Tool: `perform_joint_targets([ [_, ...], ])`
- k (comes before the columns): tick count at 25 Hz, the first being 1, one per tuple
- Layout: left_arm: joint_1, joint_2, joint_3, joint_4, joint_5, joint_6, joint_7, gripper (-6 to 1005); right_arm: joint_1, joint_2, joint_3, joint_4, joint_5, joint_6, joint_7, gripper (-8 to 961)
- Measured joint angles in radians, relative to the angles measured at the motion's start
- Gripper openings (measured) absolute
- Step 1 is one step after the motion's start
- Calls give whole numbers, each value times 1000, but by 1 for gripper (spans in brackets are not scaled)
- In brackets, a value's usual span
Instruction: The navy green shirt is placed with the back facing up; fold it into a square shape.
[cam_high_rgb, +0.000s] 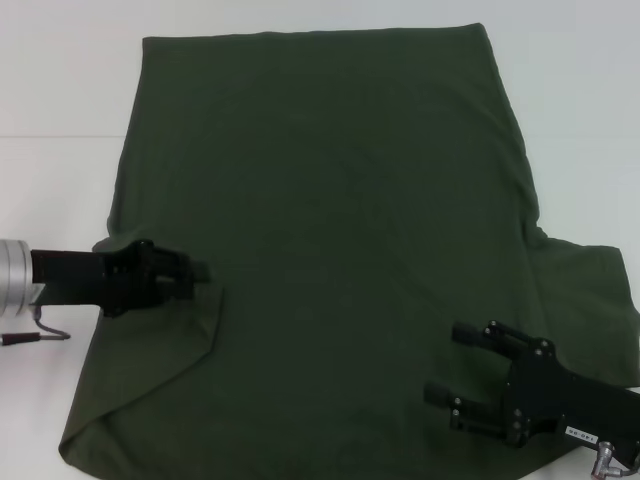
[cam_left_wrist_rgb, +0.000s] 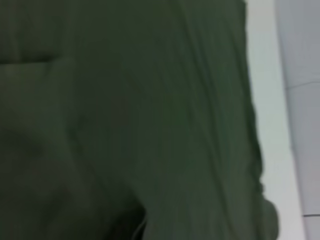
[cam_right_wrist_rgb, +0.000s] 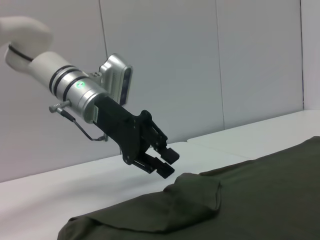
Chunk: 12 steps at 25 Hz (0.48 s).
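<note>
The navy green shirt (cam_high_rgb: 330, 250) is lying spread plain side up across the white table (cam_high_rgb: 60, 90), its sleeve at about eight o'clock folded inward onto the body. The left gripper (cam_high_rgb: 198, 272) is hovering just above that folded sleeve with its fingers close together and gripping nothing. The right gripper (cam_high_rgb: 450, 365) is sitting at about five o'clock over the shirt, its fingers spread and empty.

Dark green shirt (cam_left_wrist_rgb: 125, 120) fills nearly the whole view, softly creased, with a faint seam line; its wavy edge lies flat against the white table (cam_left_wrist_rgb: 267, 75).
</note>
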Motion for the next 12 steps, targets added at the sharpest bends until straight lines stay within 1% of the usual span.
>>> perform_joint_targets([
  [4, 46, 2, -2, -4, -99, 15, 107, 229, -1, 0, 0, 0, 0, -2, 0, 851],
  [7, 86, 6, -2, 23, -157, 40, 214, 297, -4, 0, 0, -2, 0, -3, 0, 851],
  [11, 137, 2, -1, 76, -221, 103, 432, 426, -6, 0, 2, -4, 2, -6, 0, 851],
  [12, 145, 0, 3, 82, -235, 136, 515, 458, -6, 0, 4, -4, 3, -6, 0, 851],
])
